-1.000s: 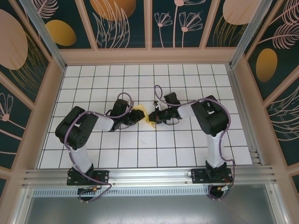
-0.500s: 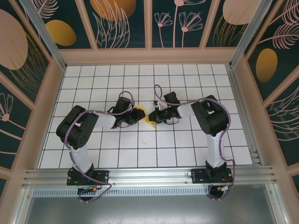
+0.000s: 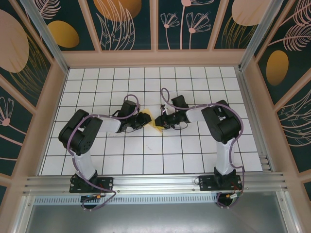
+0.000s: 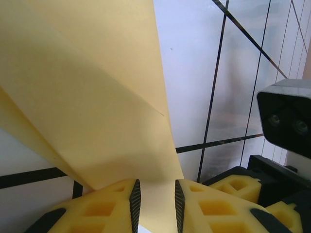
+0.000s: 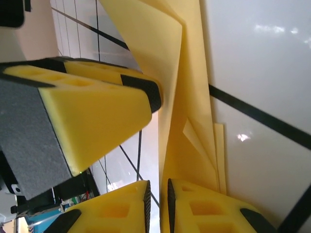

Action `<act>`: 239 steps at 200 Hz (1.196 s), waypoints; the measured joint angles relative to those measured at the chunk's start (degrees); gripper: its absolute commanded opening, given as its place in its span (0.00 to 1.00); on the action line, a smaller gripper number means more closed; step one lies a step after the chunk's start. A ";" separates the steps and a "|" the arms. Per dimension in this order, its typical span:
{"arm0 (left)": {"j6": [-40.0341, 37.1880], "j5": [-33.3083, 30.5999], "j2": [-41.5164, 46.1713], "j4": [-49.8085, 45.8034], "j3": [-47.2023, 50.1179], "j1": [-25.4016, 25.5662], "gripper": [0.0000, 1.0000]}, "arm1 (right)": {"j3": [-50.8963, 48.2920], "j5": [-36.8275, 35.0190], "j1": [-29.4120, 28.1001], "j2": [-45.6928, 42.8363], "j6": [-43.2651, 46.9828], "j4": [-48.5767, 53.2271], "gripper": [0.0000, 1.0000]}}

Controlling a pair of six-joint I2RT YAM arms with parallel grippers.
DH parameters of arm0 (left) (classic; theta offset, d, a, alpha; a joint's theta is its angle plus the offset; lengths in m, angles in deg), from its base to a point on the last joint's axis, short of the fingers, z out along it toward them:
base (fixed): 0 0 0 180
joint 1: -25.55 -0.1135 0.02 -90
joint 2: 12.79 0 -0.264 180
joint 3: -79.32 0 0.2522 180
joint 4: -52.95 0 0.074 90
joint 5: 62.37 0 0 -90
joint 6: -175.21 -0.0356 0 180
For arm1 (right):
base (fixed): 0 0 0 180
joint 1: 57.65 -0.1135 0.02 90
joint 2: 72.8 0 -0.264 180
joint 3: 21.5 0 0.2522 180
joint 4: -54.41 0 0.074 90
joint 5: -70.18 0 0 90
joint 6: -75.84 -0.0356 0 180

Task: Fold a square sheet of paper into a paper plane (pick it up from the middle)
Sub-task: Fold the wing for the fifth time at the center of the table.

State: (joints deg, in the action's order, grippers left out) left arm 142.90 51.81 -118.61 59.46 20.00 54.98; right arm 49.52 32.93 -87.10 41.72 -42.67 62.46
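Found the left gripper (image 4: 155, 206) at the bottom centre of its wrist view, pads partly open at the lower edge of the square sheet of paper (image 4: 97, 87). Saw that pale-yellow sheet spread from the pads across the upper left of the frame, creased into overlapping layers. Noted the white gridded table (image 4: 233, 73) behind it on the right, with the other arm's foam fingers (image 4: 238, 187) and camera housing (image 4: 286, 121) at the lower right. Found the right gripper (image 5: 158, 206) at the bottom of its own view, pads a sliver apart and a folded edge of the sheet running down into the gap; could not tell whether the pads gripped it or stood clear of it. Saw the left arm's foam finger (image 5: 97, 107) crossing the upper left of that frame, just beside the paper. From above, saw both grippers meeting tip to tip at the centre of the tiled surface, the small yellow folded sheet between them.
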 measured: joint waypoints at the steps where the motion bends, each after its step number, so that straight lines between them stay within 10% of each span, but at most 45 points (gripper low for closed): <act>1: 0.00 0.00 0.00 -0.02 0.00 0.00 0.29 | -0.07 0.00 0.00 0.00 0.07 0.02 0.19; 68: 0.00 -0.02 0.00 -0.09 0.00 0.00 0.29 | -1.79 -1.33 0.17 -0.17 1.07 -0.04 0.03; 239: -0.02 0.33 -0.31 -1.53 -0.96 -0.02 0.29 | -4.55 -4.28 0.76 -3.85 2.71 4.20 0.00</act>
State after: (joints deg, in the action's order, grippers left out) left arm 142.87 52.14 -118.92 57.93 19.03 54.96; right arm 44.97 28.65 -86.34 37.87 -39.96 66.65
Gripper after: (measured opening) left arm 0.289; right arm 0.045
